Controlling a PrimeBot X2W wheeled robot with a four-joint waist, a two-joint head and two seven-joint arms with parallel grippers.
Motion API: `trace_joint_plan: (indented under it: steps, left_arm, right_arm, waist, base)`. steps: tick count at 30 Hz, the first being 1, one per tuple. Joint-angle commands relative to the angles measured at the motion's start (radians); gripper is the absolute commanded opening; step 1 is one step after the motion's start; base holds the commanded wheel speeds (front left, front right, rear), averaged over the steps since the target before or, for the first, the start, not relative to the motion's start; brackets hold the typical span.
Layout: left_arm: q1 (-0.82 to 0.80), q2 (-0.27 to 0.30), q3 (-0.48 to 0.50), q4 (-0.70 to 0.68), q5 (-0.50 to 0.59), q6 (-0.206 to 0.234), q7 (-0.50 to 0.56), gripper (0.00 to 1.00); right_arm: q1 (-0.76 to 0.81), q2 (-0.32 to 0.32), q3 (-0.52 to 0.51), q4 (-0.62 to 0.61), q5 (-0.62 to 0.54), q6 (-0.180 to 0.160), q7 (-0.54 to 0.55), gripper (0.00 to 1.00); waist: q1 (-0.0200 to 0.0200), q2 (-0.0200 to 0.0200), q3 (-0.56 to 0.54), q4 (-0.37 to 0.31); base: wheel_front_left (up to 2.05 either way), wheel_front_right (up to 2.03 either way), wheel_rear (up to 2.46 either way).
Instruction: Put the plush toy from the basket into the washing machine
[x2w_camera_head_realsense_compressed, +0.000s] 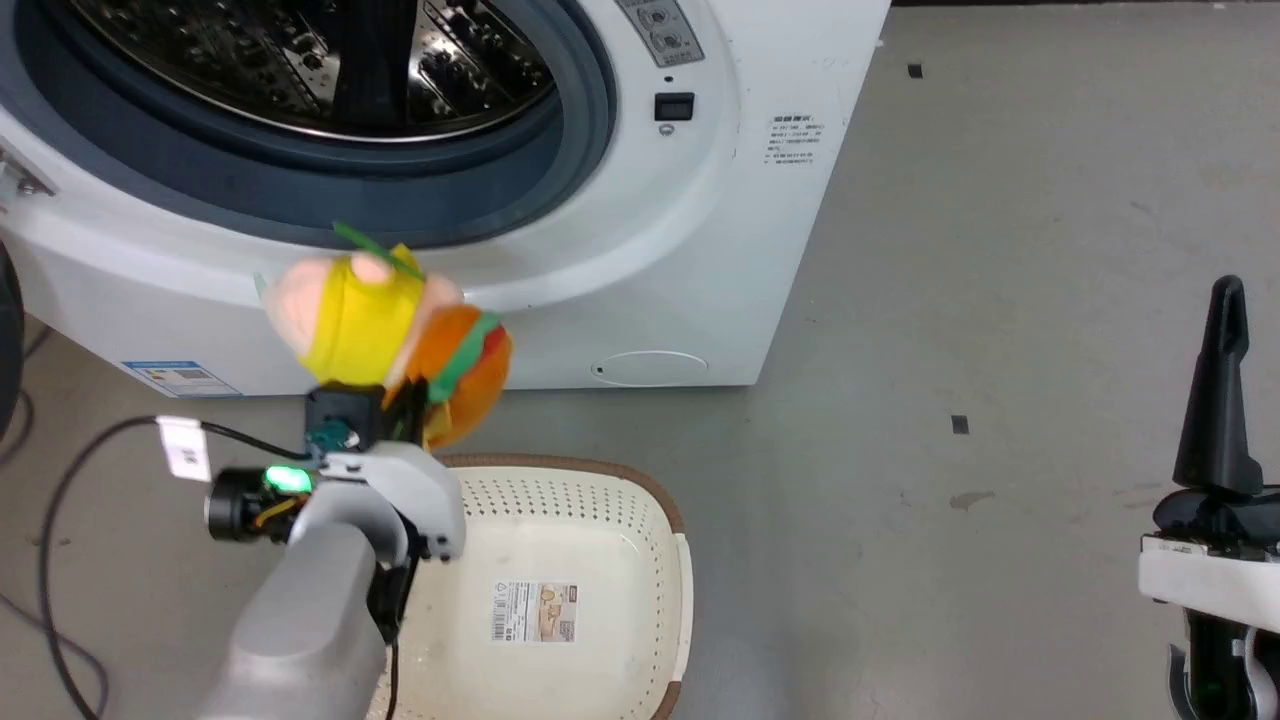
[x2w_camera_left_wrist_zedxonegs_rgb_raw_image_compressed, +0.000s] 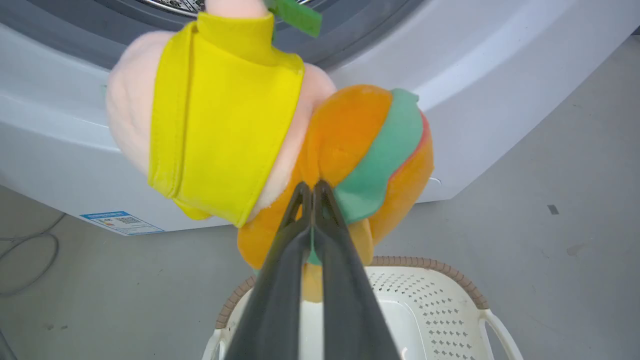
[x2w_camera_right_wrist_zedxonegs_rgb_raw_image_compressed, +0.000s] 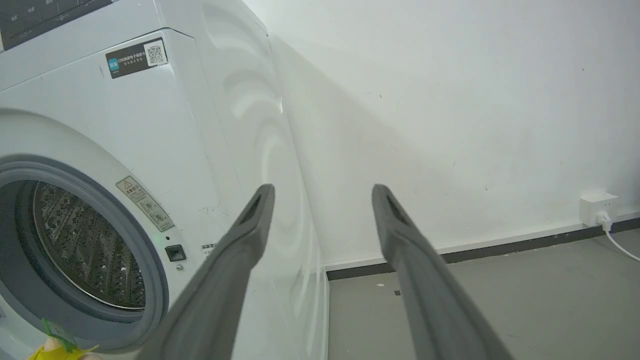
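The left end effector (x2w_camera_left_wrist_zedxonegs_rgb_raw_image_compressed: 312, 186) is pinching the plush toy (x2w_camera_head_realsense_compressed: 385, 320), its two dark fingers closed almost together on the orange burger-shaped part. The toy is sitting above and beyond the fingertips, in front of the washing machine (x2w_camera_head_realsense_compressed: 700, 250), level with the lower grey edge of the porthole (x2w_camera_head_realsense_compressed: 480, 200), which is gaping wide above it. Beneath and behind this end effector, the basket (x2w_camera_head_realsense_compressed: 560, 470) is resting on the floor (x2w_camera_head_realsense_compressed: 1000, 300), its brown rim near the machine's base. The right end effector (x2w_camera_right_wrist_zedxonegs_rgb_raw_image_compressed: 322, 190) is standing well apart to the right, fingers spread wide and gripping nothing, with bare floor lying between it and the machine.
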Motion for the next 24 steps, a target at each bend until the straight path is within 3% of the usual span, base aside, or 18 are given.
trace_joint_plan:
  steps: [1,12,24]
  left_arm:
    - [-0.011,0.008,0.008,-0.019,0.003,0.008,-0.006,0.00]
    - [-0.150,0.078,0.082,-0.168,0.000,0.054,-0.006,0.00]
    - [-0.459,0.164,0.122,-0.151,-0.001,0.065,0.028,0.00]
  right_arm:
    - [0.012,0.000,-0.002,-0.004,0.007,-0.001,-0.004,1.00]
    - [-0.027,0.000,-0.007,-0.018,0.019,-0.001,-0.004,1.00]
    - [-0.108,0.000,0.007,-0.033,0.042,-0.001,-0.004,1.00]
  waist:
    - [0.0001,0.0000,0.008,-0.005]
    - [0.0001,0.0000,0.101,-0.046]
    - [0.0001,0.0000,0.279,-0.108]
  base:
    - [0.00,0.00,0.00]
    - [0.00,0.00,0.00]
    - [0.00,0.00,0.00]
